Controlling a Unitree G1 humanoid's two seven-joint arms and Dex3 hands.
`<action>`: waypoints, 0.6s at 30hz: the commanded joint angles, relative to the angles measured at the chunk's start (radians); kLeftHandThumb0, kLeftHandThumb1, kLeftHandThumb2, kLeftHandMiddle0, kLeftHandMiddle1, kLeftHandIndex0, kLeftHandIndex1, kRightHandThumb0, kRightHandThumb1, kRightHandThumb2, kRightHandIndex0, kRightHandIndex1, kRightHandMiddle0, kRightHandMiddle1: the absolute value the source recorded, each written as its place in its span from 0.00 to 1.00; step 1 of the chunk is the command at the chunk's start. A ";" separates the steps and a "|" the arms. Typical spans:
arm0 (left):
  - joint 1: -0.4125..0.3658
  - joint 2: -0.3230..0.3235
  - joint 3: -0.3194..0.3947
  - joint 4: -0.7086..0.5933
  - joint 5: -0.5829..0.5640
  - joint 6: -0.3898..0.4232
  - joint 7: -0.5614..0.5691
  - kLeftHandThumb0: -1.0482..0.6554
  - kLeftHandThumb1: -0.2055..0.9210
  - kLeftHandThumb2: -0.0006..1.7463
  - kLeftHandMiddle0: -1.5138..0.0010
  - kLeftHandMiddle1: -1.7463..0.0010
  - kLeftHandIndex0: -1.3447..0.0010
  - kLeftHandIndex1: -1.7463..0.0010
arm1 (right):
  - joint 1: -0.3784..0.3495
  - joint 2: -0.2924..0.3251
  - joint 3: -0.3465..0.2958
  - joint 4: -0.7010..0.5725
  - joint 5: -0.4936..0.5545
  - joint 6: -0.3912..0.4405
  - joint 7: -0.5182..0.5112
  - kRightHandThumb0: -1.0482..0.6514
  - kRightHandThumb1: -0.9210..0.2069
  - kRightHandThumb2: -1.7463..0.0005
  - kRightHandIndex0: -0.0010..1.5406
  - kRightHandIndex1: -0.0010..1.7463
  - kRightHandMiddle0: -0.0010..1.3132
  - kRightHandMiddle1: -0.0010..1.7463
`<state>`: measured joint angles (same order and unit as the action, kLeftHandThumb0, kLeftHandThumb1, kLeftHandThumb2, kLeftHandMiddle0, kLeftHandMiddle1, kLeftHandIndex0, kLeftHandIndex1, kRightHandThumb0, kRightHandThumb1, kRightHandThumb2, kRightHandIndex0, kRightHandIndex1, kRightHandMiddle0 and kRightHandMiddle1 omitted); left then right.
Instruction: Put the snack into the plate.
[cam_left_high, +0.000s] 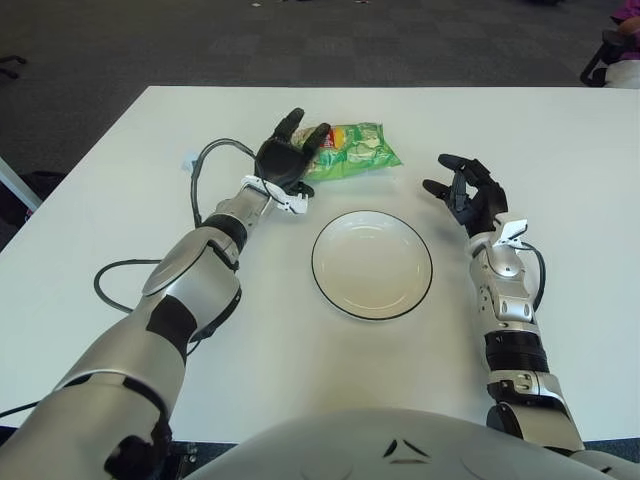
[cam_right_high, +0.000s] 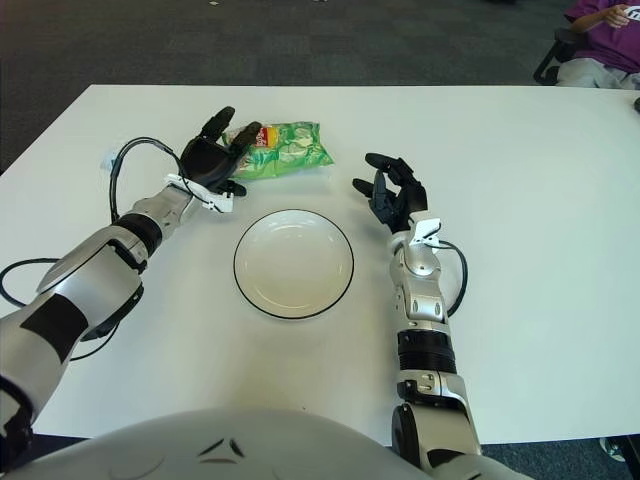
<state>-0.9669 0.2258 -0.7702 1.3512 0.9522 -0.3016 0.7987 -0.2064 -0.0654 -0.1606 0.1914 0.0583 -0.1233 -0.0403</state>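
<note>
A green snack bag (cam_left_high: 355, 149) lies flat on the white table, just beyond the white plate (cam_left_high: 372, 264) with a dark rim. My left hand (cam_left_high: 291, 153) is at the bag's left end with its fingers spread, palm turned up toward me; the fingertips overlap the bag's edge, and no grasp shows. My right hand (cam_left_high: 463, 187) shows to the right of the plate with its fingers spread, holding nothing. The plate has nothing in it.
A black cable (cam_left_high: 205, 160) loops over the table by my left forearm and trails to the left edge. A person in purple sits on a chair (cam_right_high: 590, 40) beyond the far right corner of the table (cam_left_high: 560, 130).
</note>
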 joint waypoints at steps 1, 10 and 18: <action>0.017 0.004 -0.015 0.020 0.013 -0.012 -0.010 0.36 0.86 0.00 0.73 0.98 0.72 0.97 | 0.008 -0.003 -0.003 -0.013 0.008 0.002 0.004 0.40 0.00 0.57 0.64 0.00 0.34 0.36; 0.015 -0.006 -0.027 0.022 0.017 -0.016 -0.011 0.40 0.90 0.01 0.64 0.98 0.62 0.96 | 0.009 -0.003 -0.004 -0.013 0.009 0.001 0.005 0.40 0.00 0.57 0.64 0.00 0.34 0.36; 0.015 -0.022 -0.043 0.027 0.026 0.015 -0.021 0.55 0.96 0.02 0.59 0.97 0.55 0.94 | 0.011 -0.007 -0.007 -0.014 0.012 0.000 0.009 0.40 0.00 0.57 0.64 0.00 0.34 0.36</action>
<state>-0.9673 0.2126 -0.7947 1.3617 0.9558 -0.3020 0.7983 -0.2041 -0.0656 -0.1612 0.1911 0.0599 -0.1233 -0.0356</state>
